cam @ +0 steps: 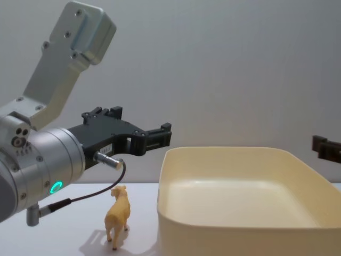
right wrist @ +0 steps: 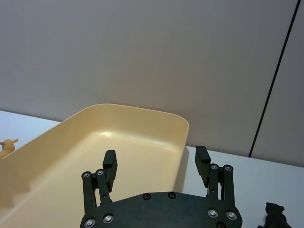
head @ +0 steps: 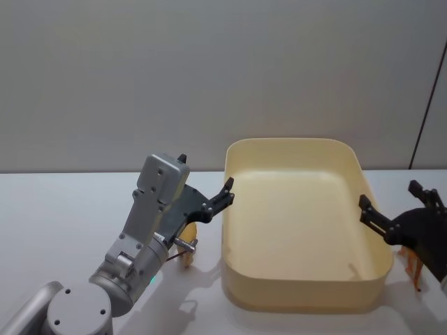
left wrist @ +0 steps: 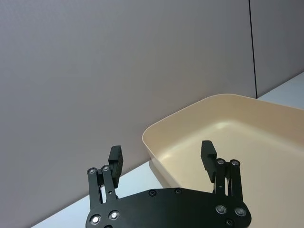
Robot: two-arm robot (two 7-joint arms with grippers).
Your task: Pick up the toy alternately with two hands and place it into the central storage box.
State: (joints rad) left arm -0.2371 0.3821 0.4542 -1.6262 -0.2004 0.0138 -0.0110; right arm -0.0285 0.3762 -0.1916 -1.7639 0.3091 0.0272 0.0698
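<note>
Toy, a small yellow animal: upright on four legs on the bench, just beside the left wall of the box and not touching it. Not yet lifted. Box bare inside, so no delivery so far, by the look of it. Set in the middle, presumably for reach over a rim from either side.

Hovering above the toy and apart from it: left gripper, jaws wide and holding nothing, pointing forward past the box's left rim rather than down. Probably poised for a descent. Would call for tilting down and lowering, to straddle the narrow body with the jaws. Risk: knocking so light and leggy a figure over with one finger before closing.

Across the box, by its right rim: right gripper, jaws likewise wide and empty, raised off the bench. Beneath it, an orange toy on thin legs, likely that arm's own pick when its turn comes, given the alternating task.
</note>
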